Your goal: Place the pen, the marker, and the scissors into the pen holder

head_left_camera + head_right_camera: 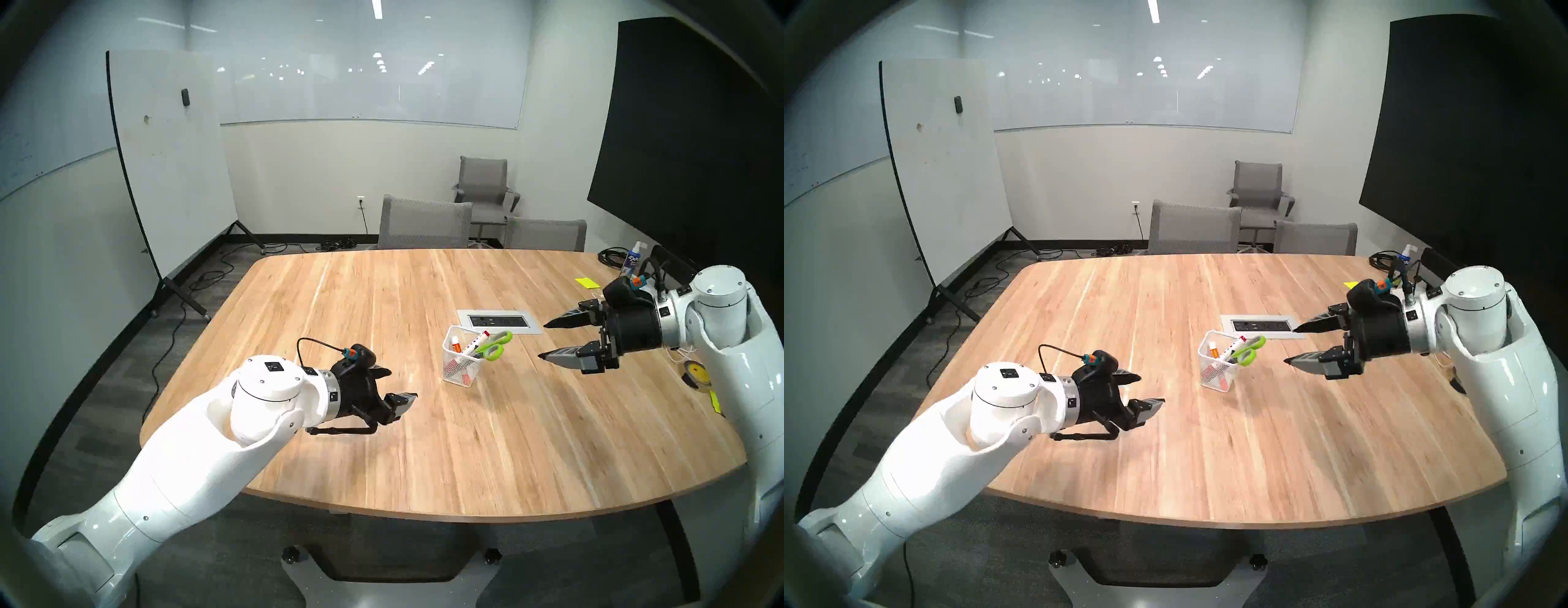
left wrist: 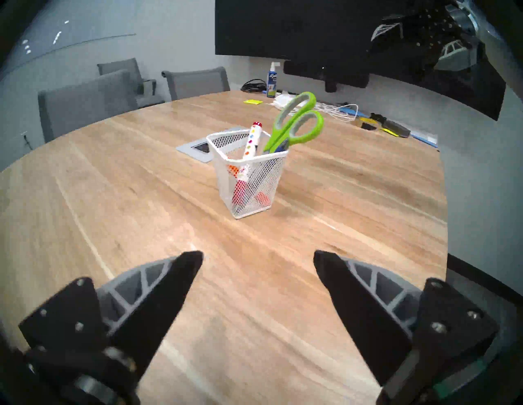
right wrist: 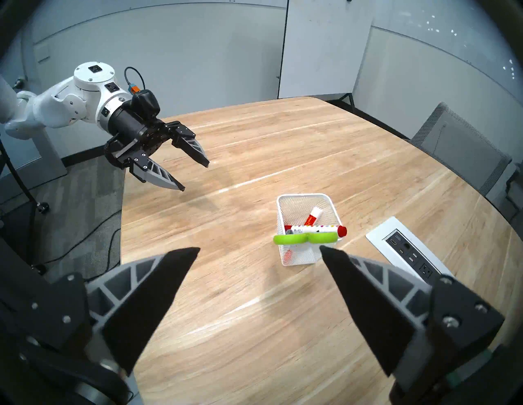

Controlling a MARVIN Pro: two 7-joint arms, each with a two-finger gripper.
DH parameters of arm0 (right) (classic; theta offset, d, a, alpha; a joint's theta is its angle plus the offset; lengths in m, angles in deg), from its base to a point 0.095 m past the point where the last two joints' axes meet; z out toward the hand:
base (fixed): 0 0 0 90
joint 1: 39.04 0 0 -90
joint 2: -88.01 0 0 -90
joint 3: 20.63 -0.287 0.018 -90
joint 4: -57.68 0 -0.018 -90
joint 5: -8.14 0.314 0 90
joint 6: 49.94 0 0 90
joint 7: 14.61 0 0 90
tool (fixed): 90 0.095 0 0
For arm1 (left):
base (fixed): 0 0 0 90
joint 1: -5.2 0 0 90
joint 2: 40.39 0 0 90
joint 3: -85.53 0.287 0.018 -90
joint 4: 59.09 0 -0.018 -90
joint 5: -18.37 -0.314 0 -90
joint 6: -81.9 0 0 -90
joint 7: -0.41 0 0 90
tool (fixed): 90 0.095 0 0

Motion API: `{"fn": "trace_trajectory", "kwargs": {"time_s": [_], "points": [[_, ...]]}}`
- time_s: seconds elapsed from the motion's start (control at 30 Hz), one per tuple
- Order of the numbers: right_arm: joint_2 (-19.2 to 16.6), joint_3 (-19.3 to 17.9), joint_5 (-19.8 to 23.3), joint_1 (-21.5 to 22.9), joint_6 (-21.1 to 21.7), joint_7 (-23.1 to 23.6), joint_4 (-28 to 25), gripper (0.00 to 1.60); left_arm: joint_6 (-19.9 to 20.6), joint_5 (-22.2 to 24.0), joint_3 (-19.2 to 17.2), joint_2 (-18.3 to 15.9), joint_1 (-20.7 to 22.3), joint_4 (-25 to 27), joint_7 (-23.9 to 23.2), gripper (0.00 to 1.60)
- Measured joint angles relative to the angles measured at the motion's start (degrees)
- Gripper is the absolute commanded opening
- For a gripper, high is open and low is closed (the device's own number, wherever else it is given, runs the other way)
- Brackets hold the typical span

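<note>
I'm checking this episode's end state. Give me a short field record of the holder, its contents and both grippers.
pen holder: white mesh cup, upright on the wooden table
scissors: in the holder, green handles up, above the rim
marker: in the holder, leaning, red cap up
pen: a blue bit shows by the scissors; not clearly identifiable
left gripper: open, empty, apart from the holder
right gripper: open, empty, apart from the holder

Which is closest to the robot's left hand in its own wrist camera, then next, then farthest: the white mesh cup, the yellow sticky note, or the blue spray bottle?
1. White mesh cup, mid-table, straight ahead of the left hand.
2. Yellow sticky note, flat near the far edge.
3. Blue spray bottle, upright at the far edge, just behind the note.
</note>
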Motion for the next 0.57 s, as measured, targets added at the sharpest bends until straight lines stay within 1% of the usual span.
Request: {"fn": "trace_trajectory", "kwargs": {"time_s": [0.2, 0.37, 0.43, 0.57], "points": [[0.00, -0.01, 0.03, 0.01, 0.02, 0.01, 0.00, 1.60, 1.74, -1.74, -1.13, -0.65, -3.98, 4.78, 7.15, 1.60], [0.00, 0.00, 0.04, 0.03, 0.06, 0.00, 0.01, 1.60, 3.28, -2.41, -1.79, -0.76, -6.70, 8.08, 11.76, 1.60], [0.00, 0.00, 0.05, 0.03, 0.08, -0.02, 0.01, 1.60, 3.84, -2.56, -1.95, -0.66, -7.57, 8.90, 13.12, 1.60], [0.00, 0.01, 0.06, 0.03, 0.12, -0.05, 0.01, 1.60, 4.41, -2.71, -2.05, -0.47, -8.51, 9.60, 14.28, 1.60]]}}
